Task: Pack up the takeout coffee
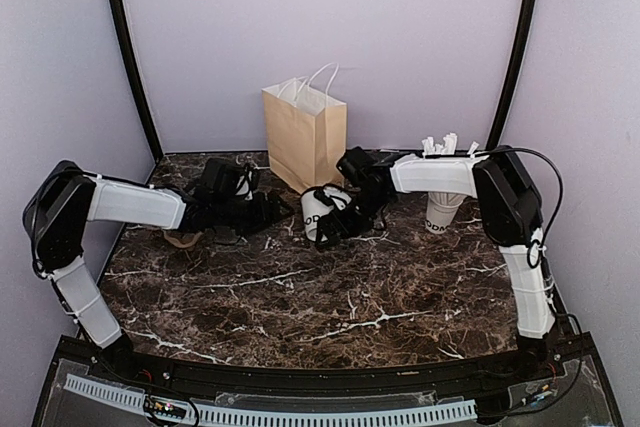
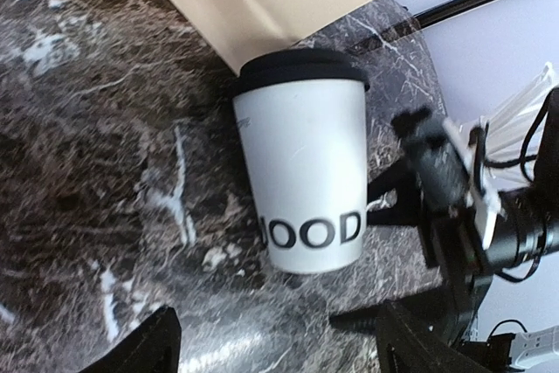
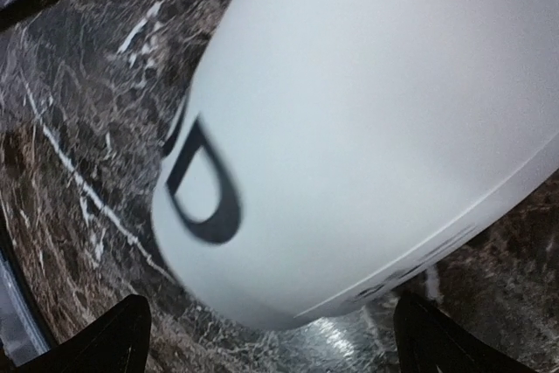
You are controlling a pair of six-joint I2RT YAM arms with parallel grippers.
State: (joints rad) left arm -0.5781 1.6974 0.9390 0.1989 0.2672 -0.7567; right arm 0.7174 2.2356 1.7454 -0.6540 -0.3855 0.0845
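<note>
Dark marble with white veins makes the table (image 1: 300,297). On the left, the left gripper (image 2: 275,321) faces the takeout coffee (image 2: 306,172) from about 9 o'clock of it. Its fingers (image 2: 148,347) are spread wide and do not touch the cup, so this gripper holds nothing.

The coffee stands upright on the marble near the middle of the table, with the black lid on and the dark letters near the base. The brown paper bag (image 1: 305,132) stands just behind it, at 12 o'clock.

The right gripper (image 3: 271,338) is very near the cup, at about 4 o'clock of it in the top view. In its own camera the white wall fills the view, and the two fingers (image 3: 113,338) are far apart at the lower corners. They look released, not clamped on the cup.

At 3 o'clock, well apart, is the other white cup with straws (image 1: 441,212).

I judge that the task is at an early stage: the coffee is beside the bag, not inside. Grasping, lifting and lowering it into the bag are all left.
</note>
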